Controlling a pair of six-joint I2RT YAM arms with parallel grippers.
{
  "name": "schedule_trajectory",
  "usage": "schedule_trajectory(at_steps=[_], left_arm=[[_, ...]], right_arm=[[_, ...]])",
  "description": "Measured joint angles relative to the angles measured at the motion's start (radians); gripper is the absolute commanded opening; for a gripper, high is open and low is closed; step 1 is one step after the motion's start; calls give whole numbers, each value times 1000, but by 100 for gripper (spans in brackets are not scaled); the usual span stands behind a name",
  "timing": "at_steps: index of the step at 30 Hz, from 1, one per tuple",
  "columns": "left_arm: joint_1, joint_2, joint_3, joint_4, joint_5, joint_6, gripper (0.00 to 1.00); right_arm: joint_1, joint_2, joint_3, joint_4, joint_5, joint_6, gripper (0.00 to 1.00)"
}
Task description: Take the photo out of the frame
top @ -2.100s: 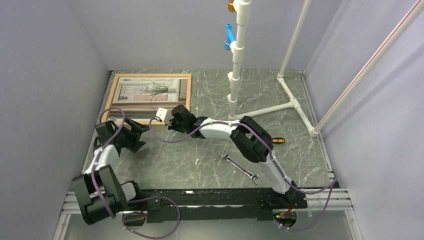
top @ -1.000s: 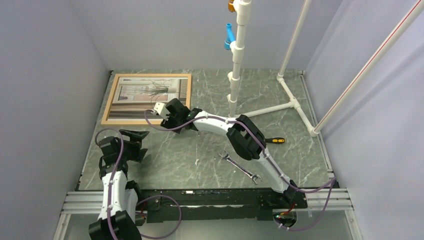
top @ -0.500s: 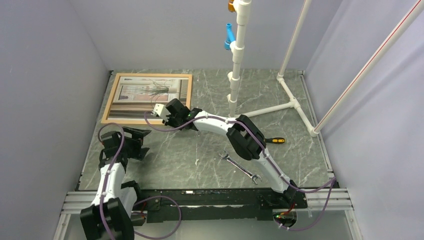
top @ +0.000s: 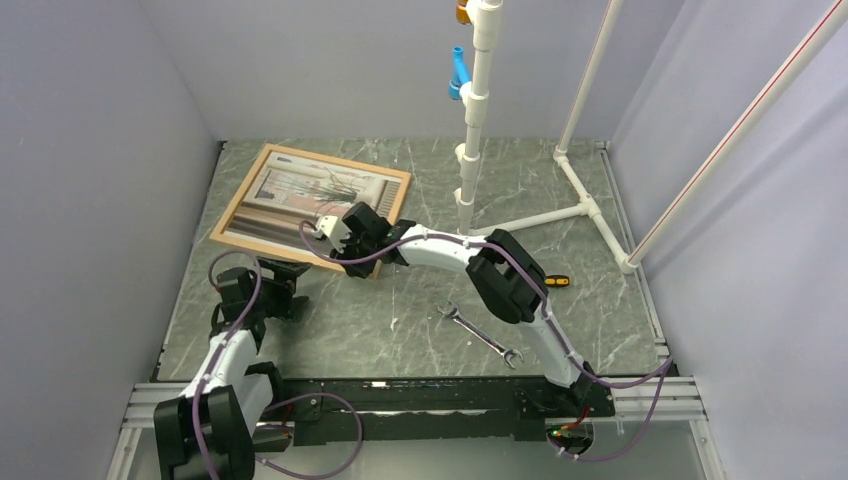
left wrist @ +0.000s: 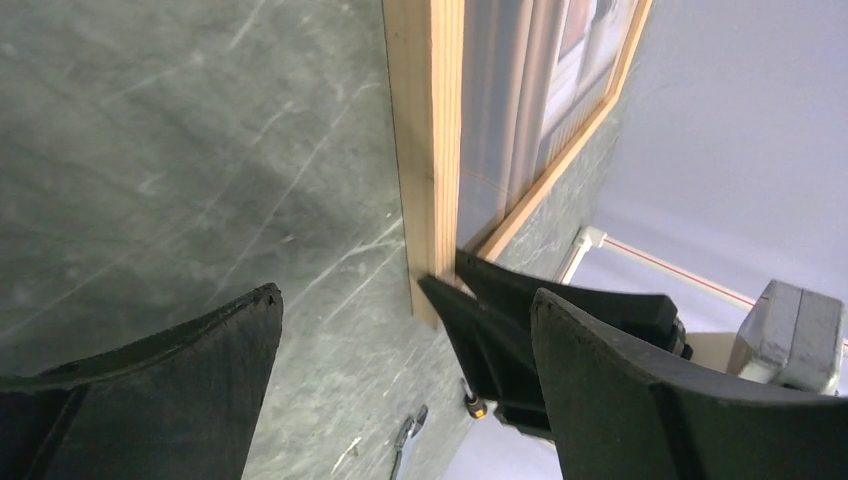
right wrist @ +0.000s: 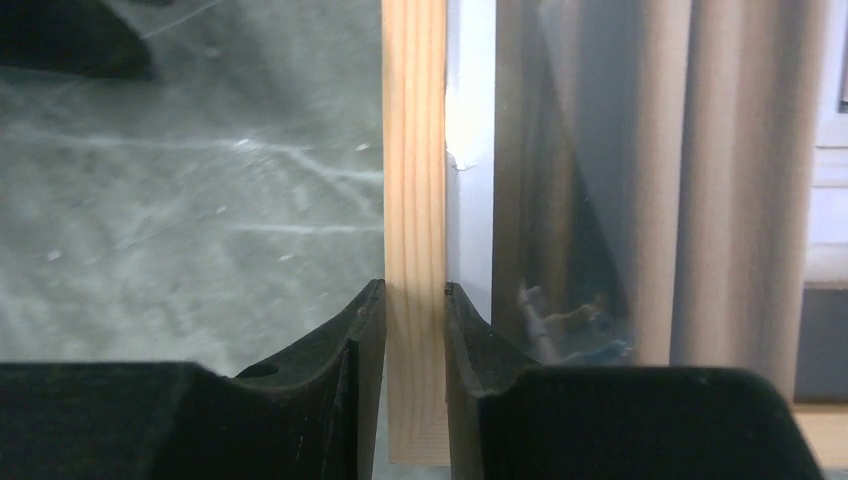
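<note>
1. The right end effector point(top: 342, 243) was clamped onto the frame point(top: 340, 164), and the right wrist view showed it plainly: its two fingers point(right wrist: 362, 340) were pressed against either side of one thin pale wood strip point(right wrist: 414, 150), pinching it.
2. One finger sat on the outer side of the strip, over the marbled green surface point(top: 380, 320). The other sat on the inner side, over the photo point(right wrist: 620, 180).
3. The photo was in the frame, directly beyond that inner finger, with its brown-beige curtain stripes running away from the fingertips under a slight sheen.
4. From above, the frame lay askew on the surface, out past the right end effector, with the grip at its near edge, close to a corner.
5. The left end effector point(top: 290, 283) was spread wide and held nothing.
6. It hung just short of the frame, apart from it. In its own view the frame's corner point(left wrist: 430, 120) lay straight ahead between its fingers point(left wrist: 200, 370), and the right end effector's dark fingers met that corner.
7. Behind the right end effector, beside its arm, lay a wrench point(top: 481, 336) and a screwdriver point(top: 553, 281), well apart from the frame.
</note>
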Motion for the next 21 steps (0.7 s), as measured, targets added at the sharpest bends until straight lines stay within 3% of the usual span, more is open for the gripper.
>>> schedule_trajectory(at_steps=[11,21], left_arm=[[-17,-82,-89,53,-25,-30,93],[-17,-179,-14,-90,13,62,94]], right_arm=[[25,-76,-113,3,-65,113,0],[74,-147,-200,35,18,163,0]])
